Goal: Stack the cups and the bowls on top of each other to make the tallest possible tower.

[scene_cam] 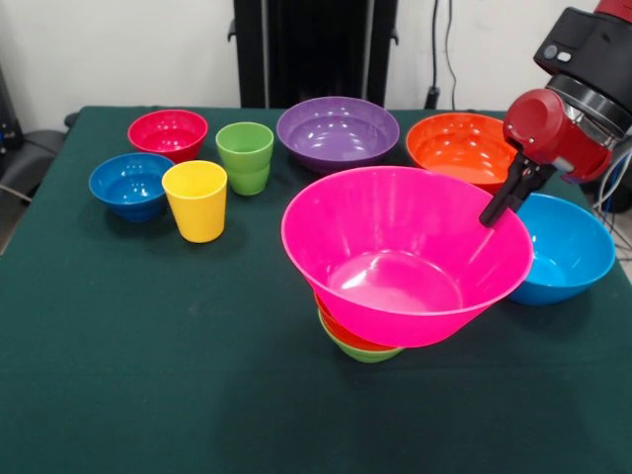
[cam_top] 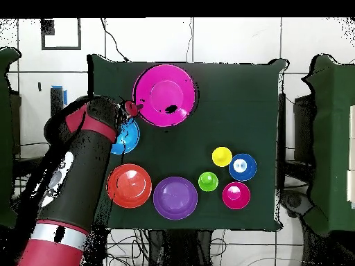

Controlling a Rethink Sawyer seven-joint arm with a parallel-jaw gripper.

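A: Jaws first. The red and black gripper comes down at the rim of the large glossy pink plastic bowl, one dark finger over the rim's edge on the side toward the large light blue plastic bowl. It reads as pinching the rim, clenched, not released.

B: Overhead agrees? The gripper sits at the pink bowl's edge, between it and the light blue bowl.

A: Yes. The pink bowl is held tilted above the tower: a small orange-red plastic bowl nested in a small light green plastic bowl underneath. Its low side is toward the jaws. It holds nothing.

B: So the relation that matters?

A: The pink bowl is far wider than its base and off-centre above it, overhanging toward the jaws. My judgement: it needs levelling before release, or it slides off.

B: Remaining pieces?

A: All apart on the dark green table, all empty. Beside the light blue bowl, the large orange bowl, then the large purple bowl. Across the table: light green tumbler, yellow tumbler, small magenta-red bowl, small dark blue bowl.

B: Nearest to the jaws?

A: The light blue bowl, just beside.
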